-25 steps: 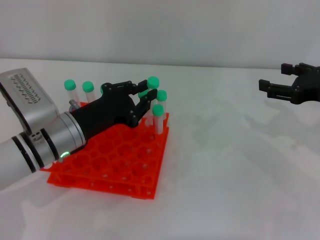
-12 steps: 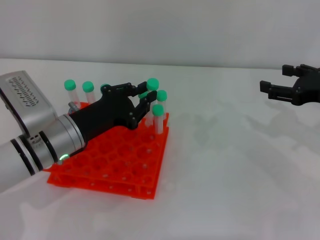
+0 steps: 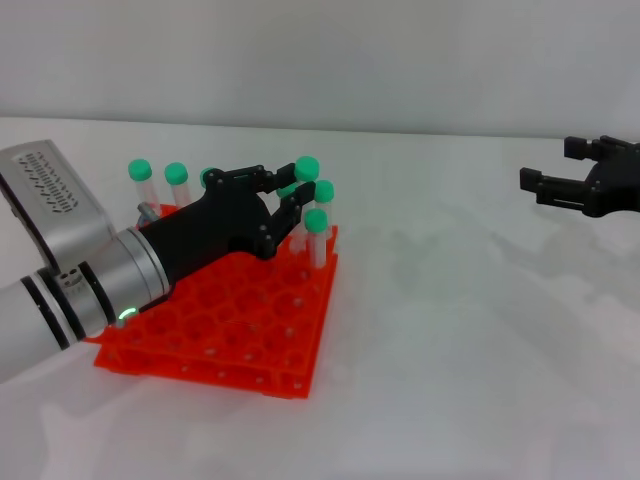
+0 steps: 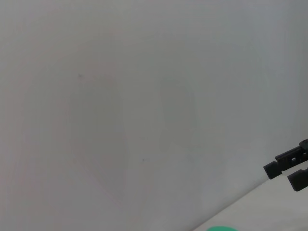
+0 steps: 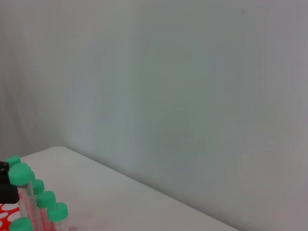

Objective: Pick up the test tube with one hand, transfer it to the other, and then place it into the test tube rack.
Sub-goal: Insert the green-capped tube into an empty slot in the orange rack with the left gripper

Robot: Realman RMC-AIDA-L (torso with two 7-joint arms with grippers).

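The left gripper [image 3: 287, 196] reaches over the back of the orange test tube rack [image 3: 225, 325], its fingers pinched on what looks like the green-capped test tube [image 3: 290, 190]. The rack is smooth plastic with round holes. The right gripper [image 3: 560, 180] hangs open, far away.

Colours and patterns, bench view

The rack [image 3: 232, 325] was bright orange-red with a regular grid of round holes. The tubes [image 3: 316, 238] standing in it were clear with green caps [image 3: 307, 166]. The left gripper [image 3: 288, 197] was matt black on a silver wrist [image 3: 75, 290] banded with black rings and carrying a small green light [image 3: 127, 312]; a silver housing [image 3: 50, 195] behind it bore a dotted vent pattern. The right gripper [image 3: 548, 184] was black. The table [image 3: 460, 330] was plain white, and the wall [image 3: 320, 60] pale grey-white.
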